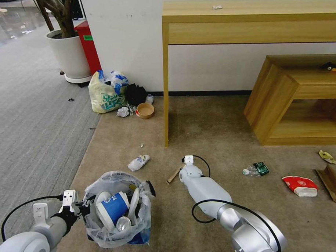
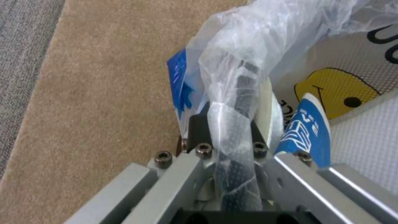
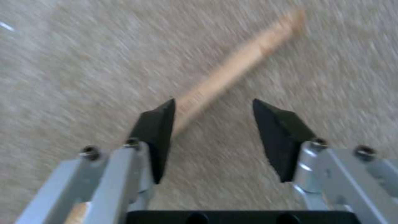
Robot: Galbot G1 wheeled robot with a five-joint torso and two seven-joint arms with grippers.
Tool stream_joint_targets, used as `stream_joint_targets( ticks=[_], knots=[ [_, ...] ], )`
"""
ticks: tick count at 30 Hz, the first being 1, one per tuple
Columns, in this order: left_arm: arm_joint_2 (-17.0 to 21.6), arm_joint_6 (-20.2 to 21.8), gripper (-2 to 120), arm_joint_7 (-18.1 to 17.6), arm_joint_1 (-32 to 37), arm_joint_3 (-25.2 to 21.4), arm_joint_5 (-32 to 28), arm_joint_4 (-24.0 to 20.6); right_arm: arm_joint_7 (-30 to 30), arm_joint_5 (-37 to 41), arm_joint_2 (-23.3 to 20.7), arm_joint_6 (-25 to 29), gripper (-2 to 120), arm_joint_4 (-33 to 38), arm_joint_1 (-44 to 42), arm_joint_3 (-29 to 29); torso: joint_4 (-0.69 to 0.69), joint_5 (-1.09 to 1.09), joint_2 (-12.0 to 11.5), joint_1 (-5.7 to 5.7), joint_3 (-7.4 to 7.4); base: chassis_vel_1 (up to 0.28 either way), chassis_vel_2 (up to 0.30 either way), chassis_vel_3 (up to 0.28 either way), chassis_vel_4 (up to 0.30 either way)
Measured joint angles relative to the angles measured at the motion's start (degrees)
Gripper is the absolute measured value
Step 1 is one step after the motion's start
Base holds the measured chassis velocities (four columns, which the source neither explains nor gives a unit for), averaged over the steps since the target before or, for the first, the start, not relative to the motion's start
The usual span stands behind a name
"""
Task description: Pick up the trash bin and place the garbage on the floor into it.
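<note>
1. The left gripper (image 2: 232,146) is clamped down on the rim of the trash bin (image 1: 116,210), bag liner and all; my guess is it's carried low at the robot's left side so the mouth stays up and within easy reach of the other arm.
2. The bin already has stuff in it: a blue-white paper cup (image 1: 113,209), a can (image 1: 123,223) and what looks like a white slipper (image 1: 135,201) standing along the liner; can't tell from the head view if the bin is touching the floor (image 1: 211,117) or hanging just off it.
3. The right gripper (image 3: 213,119) is down by the wooden stick (image 3: 236,67) with its fingers spread apart; one fingertip sits right over the stick, so it reads like a lineup for a pinch, nothing gripped yet.
4. More garbage is well apart over on the right: a plastic bottle (image 1: 256,169), a red-white packet (image 1: 300,185), some cardboard (image 1: 332,182); plus a crumpled white bit (image 1: 138,162) just beyond the bin.
5. Hard-to-see stuff: the right wrist view is smeared, so whether the stick is actually between the fingers or just in front of them is unclear; in the head view the right arm covers its own gripper and part of the stick; the liner plastic wraps over the left fingers, so how deep that bite on the rim goes is hidden.
</note>
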Motion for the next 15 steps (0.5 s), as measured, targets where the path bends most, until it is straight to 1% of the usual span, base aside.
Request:
stream_joint_targets(
  ticks=[1, 2, 3, 4, 5, 7, 8, 11, 15],
  knots=[
    [0.00, 0.00, 0, 0.00, 0.00, 0.00, 0.00, 0.00, 0.00, 0.00, 0.00, 0.00, 57, 0.00, 0.00, 0.00, 0.00, 0.00, 0.00, 0.00, 0.00, 0.000, 0.000, 0.000, 0.000],
    [-0.04, 0.00, 0, 0.00, 0.03, 0.00, 0.04, 0.00, -1.38, -0.17, 0.00, 0.78, 60, -0.07, 0.00, -0.08, 0.00, 0.00, 0.00, 0.00, 0.00, 0.000, 0.000, 0.000, 0.000],
    [-0.08, 0.00, 0, -0.01, 0.09, 0.00, 0.08, -0.02, -3.03, -0.45, 0.01, 1.63, 67, -0.60, 0.13, -0.10, 0.00, 0.01, 0.00, 0.00, 0.00, 0.000, 0.000, 0.000, 0.000],
    [-0.10, 0.00, 0, -0.02, 0.14, 0.03, 0.12, -0.07, -4.18, -0.54, 0.00, 2.36, 70, -1.20, 0.32, -0.10, 0.00, 0.00, 0.00, 0.00, 0.00, 0.000, 0.000, 0.000, 0.000],
    [-0.10, 0.00, 0, -0.02, 0.14, 0.03, 0.12, -0.07, -4.18, -0.54, 0.00, 2.36, 70, -1.20, 0.32, -0.10, 0.00, 0.00, 0.00, 0.00, 0.00, 0.000, 0.000, 0.000, 0.000],
    [-0.11, 0.00, 0, -0.05, 0.21, 0.07, 0.13, -0.36, -5.18, -0.47, -0.01, 3.01, 82, -2.09, 0.60, -0.13, 0.00, 0.00, 0.00, 0.00, 0.00, 0.000, 0.000, 0.000, 0.000],
    [-0.11, 0.00, 0, -0.05, 0.21, 0.07, 0.13, -0.36, -5.18, -0.47, -0.01, 3.01, 82, -2.09, 0.60, -0.13, 0.00, 0.00, 0.00, 0.00, 0.00, 0.000, 0.000, 0.000, 0.000],
    [-0.08, 0.00, 0, -0.13, 0.26, 0.06, 0.13, -0.53, -5.63, 0.25, 0.00, 3.25, 96, -3.00, 0.76, -0.19, 0.00, 0.00, 0.00, 0.00, 0.00, 0.000, 0.000, 0.000, 0.000],
    [-0.08, 0.00, 0, -0.16, 0.34, 0.06, 0.13, -0.68, -6.29, 0.70, -0.01, 3.58, 100, -3.47, 0.89, -0.18, 0.00, 0.00, 0.00, 0.00, 0.00, 0.000, 0.000, 0.000, 0.000]
  ],
)
